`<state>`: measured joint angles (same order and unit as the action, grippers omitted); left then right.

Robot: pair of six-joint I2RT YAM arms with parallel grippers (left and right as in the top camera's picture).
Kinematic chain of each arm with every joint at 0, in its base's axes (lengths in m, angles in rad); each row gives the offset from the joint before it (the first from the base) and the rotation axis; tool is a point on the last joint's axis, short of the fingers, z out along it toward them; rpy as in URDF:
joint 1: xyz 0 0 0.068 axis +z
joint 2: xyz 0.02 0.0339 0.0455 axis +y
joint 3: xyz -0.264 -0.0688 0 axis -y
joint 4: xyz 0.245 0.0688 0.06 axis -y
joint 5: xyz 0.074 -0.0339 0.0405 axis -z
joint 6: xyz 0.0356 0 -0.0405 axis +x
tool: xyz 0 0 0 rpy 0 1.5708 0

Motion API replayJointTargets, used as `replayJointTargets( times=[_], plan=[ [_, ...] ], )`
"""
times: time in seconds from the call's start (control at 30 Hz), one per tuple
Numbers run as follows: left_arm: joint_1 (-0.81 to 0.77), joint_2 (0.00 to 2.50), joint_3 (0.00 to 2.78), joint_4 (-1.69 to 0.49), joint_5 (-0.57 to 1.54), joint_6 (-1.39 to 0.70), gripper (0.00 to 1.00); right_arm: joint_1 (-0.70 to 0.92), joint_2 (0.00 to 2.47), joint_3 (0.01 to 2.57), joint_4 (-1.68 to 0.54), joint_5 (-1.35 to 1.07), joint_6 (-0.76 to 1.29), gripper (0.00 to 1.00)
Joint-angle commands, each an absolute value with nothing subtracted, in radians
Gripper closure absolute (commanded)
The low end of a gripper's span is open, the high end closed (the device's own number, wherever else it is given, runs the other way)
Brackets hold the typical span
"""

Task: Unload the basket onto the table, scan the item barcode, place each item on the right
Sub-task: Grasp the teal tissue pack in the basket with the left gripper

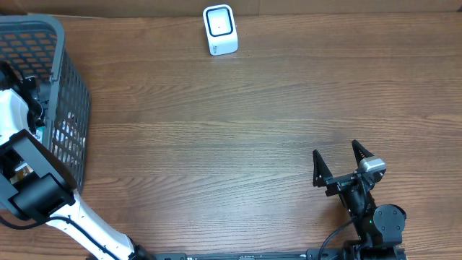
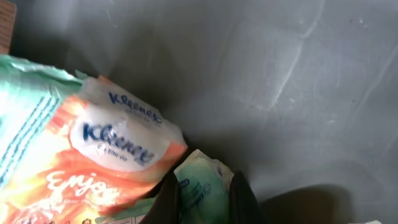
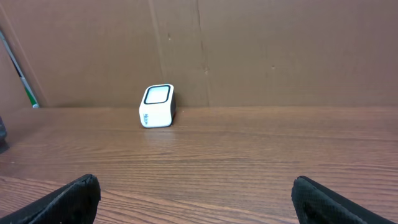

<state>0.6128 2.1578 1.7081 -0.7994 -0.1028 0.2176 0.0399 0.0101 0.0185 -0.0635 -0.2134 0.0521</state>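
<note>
Item: small green-and-white tissue pack (image 2: 200,169), low in the grey mesh basket (image 1: 72,101), tucked against the edge of a larger orange Kleenex pack (image 2: 118,140).
Left gripper (image 2: 205,180): down inside the basket, jaws pinching the small green pack, 1 finger on each side.
Crowding: Kleenex pack touching the item on its left; teal-striped wrapper (image 2: 25,106) further left, running out of the wrist view; plain grey basket surface to the right and above.
Basket edges: set at the far-left corner of the table (image 1: 216,144); mesh wall facing table centre; white left arm (image 1: 14,115) reaching over the rim.
Right gripper (image 1: 345,162): near-right of the table, jaws spread wide, over wood.
Scanner: white barcode scanner (image 1: 219,29), upright at the far edge near centre, just in front of the cardboard backing (image 3: 249,50).
Open room: broad stretch of wood between basket wall and scanner, and between scanner and right gripper; all 3 well apart.
</note>
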Motion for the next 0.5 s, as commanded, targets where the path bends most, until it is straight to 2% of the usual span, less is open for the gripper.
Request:
replayJointTargets(
  times=[0.0,0.33,0.47],
  plan=[
    [0.614,2.099,1.735,-0.841,-0.116,0.2,0.96,0.043,0.002,0.007,-0.057,-0.219,0.056,0.0],
    [0.601,1.771,1.812,-0.836,-0.091,0.007,0.96,0.043,0.002,0.007,-0.057,-0.219,0.057,0.0],
    [0.594,1.622,1.813,-0.826,0.008,-0.094,0.96,0.043,0.002,0.007,-0.057,-0.219,0.056,0.0]
  ],
)
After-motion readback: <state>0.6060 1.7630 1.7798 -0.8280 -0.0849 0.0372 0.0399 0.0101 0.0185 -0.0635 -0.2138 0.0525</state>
